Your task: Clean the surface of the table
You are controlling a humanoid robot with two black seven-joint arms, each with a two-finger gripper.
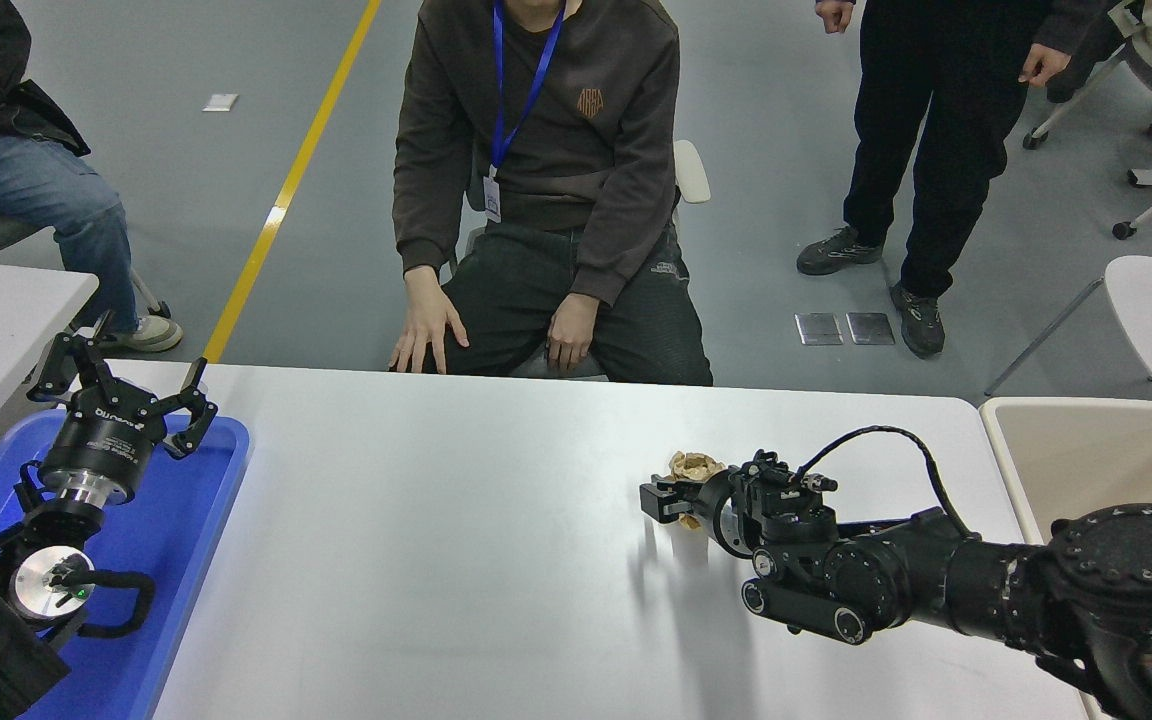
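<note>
My right gripper (664, 497) is lining up over a crumpled tan paper wad (693, 466) — not yet clamped, I think, though my wrist hides part of the paper. It still lies on the wide matte white-grey table surface (436, 520), but litter must leave it; the beige bin (1086, 450) just beside its right edge looks the likely place. My left gripper (121, 400) hangs parked, fingers spread, above the blue plastic tray (196, 520). People wait beyond, on grey flooring.

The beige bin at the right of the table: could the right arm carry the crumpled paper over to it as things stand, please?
Not yet. The right gripper still has to grasp the crumpled paper, but the table surface between it and the beige bin looks bare; only the arm's own bulk lies that way.
</note>
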